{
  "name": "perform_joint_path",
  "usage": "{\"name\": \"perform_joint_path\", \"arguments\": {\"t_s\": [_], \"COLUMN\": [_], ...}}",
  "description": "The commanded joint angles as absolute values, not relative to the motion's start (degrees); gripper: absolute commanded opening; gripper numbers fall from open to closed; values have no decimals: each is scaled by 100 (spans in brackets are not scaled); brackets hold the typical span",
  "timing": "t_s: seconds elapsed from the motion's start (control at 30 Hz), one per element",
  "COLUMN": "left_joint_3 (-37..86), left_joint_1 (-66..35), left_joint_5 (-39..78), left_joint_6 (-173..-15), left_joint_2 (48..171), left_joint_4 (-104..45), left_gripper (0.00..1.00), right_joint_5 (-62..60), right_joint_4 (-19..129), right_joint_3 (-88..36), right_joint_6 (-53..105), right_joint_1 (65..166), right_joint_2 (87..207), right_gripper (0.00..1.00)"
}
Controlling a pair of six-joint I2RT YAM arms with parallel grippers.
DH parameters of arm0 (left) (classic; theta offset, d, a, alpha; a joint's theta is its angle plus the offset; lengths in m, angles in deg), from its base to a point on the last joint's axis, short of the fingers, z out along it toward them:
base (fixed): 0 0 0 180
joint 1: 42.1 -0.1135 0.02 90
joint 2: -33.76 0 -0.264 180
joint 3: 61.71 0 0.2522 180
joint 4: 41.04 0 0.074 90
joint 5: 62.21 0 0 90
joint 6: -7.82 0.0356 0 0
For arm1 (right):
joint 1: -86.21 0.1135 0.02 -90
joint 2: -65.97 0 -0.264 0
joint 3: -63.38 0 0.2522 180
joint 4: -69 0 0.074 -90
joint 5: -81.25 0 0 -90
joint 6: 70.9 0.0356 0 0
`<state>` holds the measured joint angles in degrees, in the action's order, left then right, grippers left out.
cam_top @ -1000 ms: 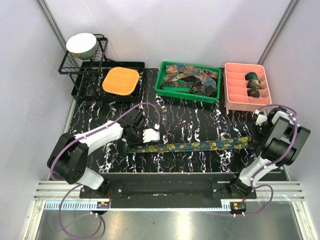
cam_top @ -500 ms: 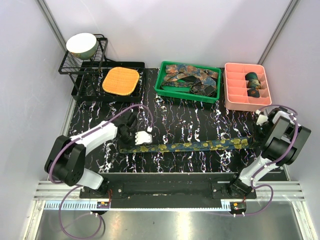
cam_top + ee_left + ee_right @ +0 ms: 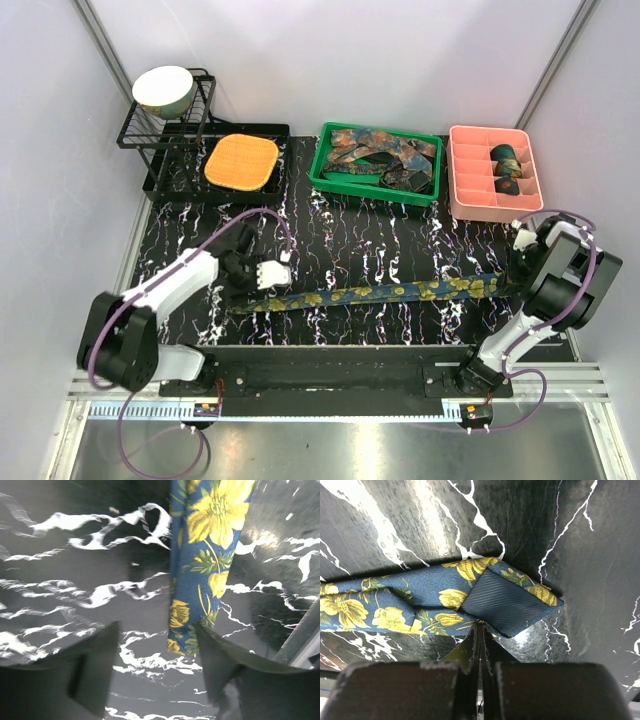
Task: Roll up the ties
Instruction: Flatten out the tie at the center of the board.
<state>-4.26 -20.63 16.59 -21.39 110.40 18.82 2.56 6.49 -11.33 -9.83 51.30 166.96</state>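
Note:
A long navy tie with yellow flowers [image 3: 370,292] lies stretched left to right across the black marbled table. My left gripper [image 3: 243,292] hangs over its narrow left end. In the left wrist view the gripper [image 3: 157,667] is open, and the tie's narrow end [image 3: 200,580] lies flat between the fingers, close to the right finger [image 3: 220,665]. My right gripper [image 3: 508,278] is at the wide right end. In the right wrist view it [image 3: 480,630] is shut on the edge of the folded-over tie [image 3: 470,597].
A green bin [image 3: 322,178] of loose ties stands at the back middle. A pink divided tray [image 3: 470,200] with rolled ties [image 3: 505,158] is at the back right. An orange waffle pad [image 3: 241,162] and a black rack with a bowl [image 3: 165,88] are at the back left.
My left gripper has moved left, and the tie's narrow end has shifted left with it, so the tie lies longer. The right gripper has stayed in place.

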Motion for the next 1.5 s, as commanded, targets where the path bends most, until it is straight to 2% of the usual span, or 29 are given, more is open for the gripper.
{"name": "perform_joint_path", "arguments": {"t_s": [0.0, 0.07, 0.1, 0.17, 0.2, 0.23, 0.4, 0.43, 0.47, 0.53, 0.6, 0.67, 0.7, 0.8, 1.03, 1.2, 1.3, 1.33, 1.47], "left_joint_3": [293, 522, 575, 628, 628, 637, 419, 330, 277, 145, 75, -206, -311, -672, -821, -1226, -1305, -1288, -998], "left_joint_1": [-2074, -2066, -2066, -2066, -2066, -2066, -2074, -2066, -2057, -2022, -2030, -2022, -2022, -2013, -2039, -2039, -2039, -2039, -2004], "left_joint_5": [960, 802, 758, 696, 678, 643, 687, 539, 477, 441, 293, 370, 423, 564, 380, 537, 800, 836, 898], "left_joint_6": [-2644, -2821, -2918, -3023, -3085, -3164, -4356, -4421, -4430, -4527, -3801, -3255, -3148, -2629, -2673, -2076, -1829, -1829, -1925], "left_joint_2": [10311, 10082, 9995, 9644, 9512, 9371, 8176, 8061, 7973, 7893, 7972, 8086, 8139, 8472, 9132, 9580, 9949, 10072, 10599], "left_joint_4": [1877, 1868, 1868, 1816, 1772, 1676, 789, 509, 506, 532, 812, 1068, 1069, 1104, 1104, 1016, 832, 770, 708], "left_gripper": [81, 86, 99, 99, 99, 99, 99, 99, 99, 99, 99, 99, 99, 99, 99, 98, 96, 95, 84], "right_joint_5": [397, 715, 1108, 1497, 1803, 1989, 2271, 2350, 2438, 3139, 4233, 4539, 3808, 2470, 1051, 629, 304, 225, -48], "right_joint_4": [525, -20, -196, -785, -934, -1362, -1516, -1446, -1324, -903, -848, -656, -524, -472, 759, 1278, 1569, 1595, 1753], "right_joint_3": [-1374, -1734, -1866, -2270, -2385, -2612, -2720, -2668, -2624, -2405, -2359, -2298, -2307, -2097, -805, -409, -224, -180, 39], "right_joint_6": [-1403, -1640, -1728, -2150, -2238, -2630, -2986, -3073, -3065, -3099, -3414, -3365, -3311, -3539, -3671, -3785, -3882, -3926, -4023], "right_joint_1": [5027, 5027, 5035, 5061, 5096, 5210, 6096, 6308, 6745, 7003, 7109, 7362, 8200, 9556, 11053, 11381, 11381, 11381, 11381], "right_joint_2": [16426, 16187, 15925, 15713, 15564, 15501, 14809, 14684, 14544, 14157, 13894, 13848, 13996, 14365, 14832, 15350, 15623, 15702, 15870], "right_gripper": [0, 5, 15, 26, 35, 54, 77, 85, 99, 100, 100, 100, 99, 100, 100, 98, 92, 85, 67]}}
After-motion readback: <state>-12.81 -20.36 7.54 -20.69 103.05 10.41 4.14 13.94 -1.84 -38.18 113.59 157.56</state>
